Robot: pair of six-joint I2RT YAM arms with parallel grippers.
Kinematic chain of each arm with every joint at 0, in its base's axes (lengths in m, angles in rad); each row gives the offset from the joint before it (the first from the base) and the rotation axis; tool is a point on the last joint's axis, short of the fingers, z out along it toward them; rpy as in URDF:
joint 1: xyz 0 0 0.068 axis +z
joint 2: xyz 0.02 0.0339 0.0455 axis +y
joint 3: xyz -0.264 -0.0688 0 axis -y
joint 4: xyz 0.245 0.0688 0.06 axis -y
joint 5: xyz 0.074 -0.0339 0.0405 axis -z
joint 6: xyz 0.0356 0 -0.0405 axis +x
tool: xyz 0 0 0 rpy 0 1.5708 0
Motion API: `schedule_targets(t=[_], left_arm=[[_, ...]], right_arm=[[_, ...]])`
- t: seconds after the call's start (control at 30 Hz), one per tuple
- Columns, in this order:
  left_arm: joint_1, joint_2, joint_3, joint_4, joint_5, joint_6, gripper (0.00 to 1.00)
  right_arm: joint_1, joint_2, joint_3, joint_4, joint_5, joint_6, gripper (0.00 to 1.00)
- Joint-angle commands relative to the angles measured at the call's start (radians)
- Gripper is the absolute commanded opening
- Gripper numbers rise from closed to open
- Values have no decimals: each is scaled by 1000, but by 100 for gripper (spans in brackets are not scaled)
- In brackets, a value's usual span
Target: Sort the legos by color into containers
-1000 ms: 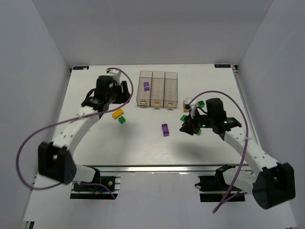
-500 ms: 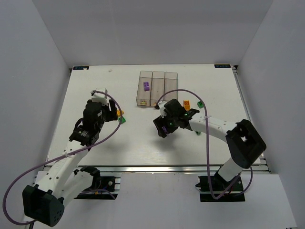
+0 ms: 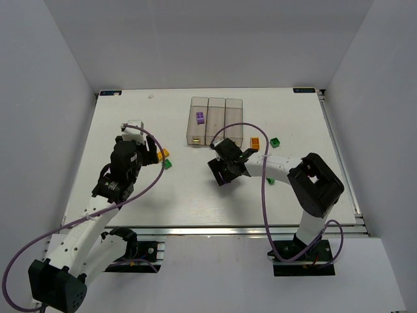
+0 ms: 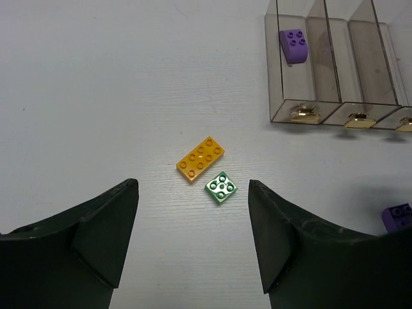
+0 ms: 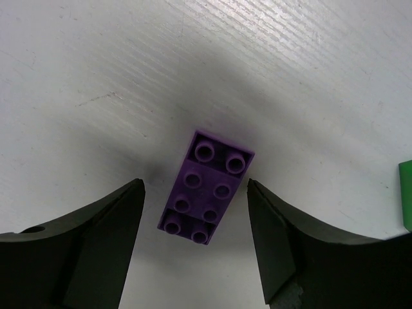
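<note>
Purple lego (image 5: 206, 188) framed by spread right gripper (image 5: 194, 193), gap either side; left gripper (image 4: 193, 193) likewise spread.

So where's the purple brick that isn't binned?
The purple brick lies between the open fingers of the right gripper, mid right wrist view, a green brick at the right edge.

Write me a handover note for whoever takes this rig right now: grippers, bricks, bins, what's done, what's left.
Left gripper: open, empty, over the orange brick and small green brick, which lie close together.
Right gripper: open, empty, fingers either side of the loose purple brick, which lies flat on the table.
Bins: a binned purple brick in the left one; none visible in the other two.
Done: one purple sorted.
Left: the loose purple, the left-side pair, a second orange brick, a far green brick and a near green brick.
</note>
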Motion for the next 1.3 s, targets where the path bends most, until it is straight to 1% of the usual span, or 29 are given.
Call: schedule_targets(t=[0.0, 0.1, 0.13, 0.2, 0.23, 0.3, 0.33, 0.37, 0.4, 0.47, 0.53, 0.6, 0.63, 0.67, 0.73, 0.77, 0.83, 0.87, 0.9, 0.93, 0.97, 1.0, 1.07, 1.1, 1.17, 1.2, 1.27], left_arm=[[-10, -33, 8, 13, -15, 11, 79], [-10, -34, 8, 15, -15, 11, 79], [-10, -34, 6, 13, -15, 12, 79], [-10, -39, 6, 15, -17, 11, 79], [-10, -38, 6, 15, -17, 11, 79], [-10, -39, 6, 15, -8, 9, 79], [-10, -39, 5, 18, -2, 8, 80], [-10, -41, 5, 19, 4, 9, 80], [-10, -39, 3, 21, 12, 9, 80], [-10, -38, 3, 24, 30, 11, 80], [-10, -28, 8, 22, 43, 9, 81], [-10, -22, 9, 16, 46, 9, 80], [-10, -13, 11, 18, 47, 9, 81], [-10, -11, 9, 15, 47, 11, 80], [-10, -4, 9, 15, 50, 9, 81], [-10, 1, 8, 15, 50, 9, 81], [-10, 7, 8, 15, 52, 11, 81], [-10, 12, 9, 13, 49, 11, 81], [-10, 12, 6, 15, 47, 12, 81], [-10, 13, 5, 15, 46, 12, 81], [-10, 15, 6, 15, 41, 12, 81], [-10, 15, 2, 18, 38, 14, 81], [-10, 16, 2, 18, 32, 14, 81], [-10, 16, 0, 18, 32, 15, 82], [-10, 24, 2, 15, 31, 14, 82], [-10, 24, 5, 15, 31, 17, 82], [-10, 25, 3, 15, 31, 15, 82]], right_arm=[[-1, 3, 27, 12, 26, 17, 70], [-2, 28, 40, 2, 12, 13, 60], [-4, 39, 43, 0, 12, 4, 51], [-2, 39, 47, 0, 3, -12, 37], [-2, 34, 49, 2, 0, -41, 25], [1, 17, 53, 0, -29, -84, 15], [1, -16, 56, 6, -52, -110, 8], [1, -35, 60, 8, -101, -162, 6], [-2, -61, 66, 8, -119, -203, 5], [1, -124, 105, 9, -184, -248, 2], [-2, -160, 174, 22, -182, -268, 2], [-4, -149, 239, 39, -135, -283, 2], [-7, -115, 316, 39, -82, -285, 2], [-8, -92, 357, 40, -30, -286, 2], [-14, -19, 426, 54, 8, -283, 3], [-14, 6, 495, 60, 31, -280, 2], [-14, 90, 567, 69, 45, -254, 2], [-14, 118, 643, 68, 70, -242, 3], [-19, 173, 677, 69, 80, -221, 3], [-19, 200, 710, 75, 91, -205, 6], [-23, 223, 765, 80, 103, -193, 7], [-30, 264, 786, 97, 103, -187, 7], [-39, 293, 816, 118, 95, -182, 13], [-48, 324, 837, 133, 91, -182, 21], [-60, 353, 859, 143, 91, -155, 28], [-63, 382, 877, 141, 86, -152, 34], [-80, 402, 885, 143, 69, -139, 38]])
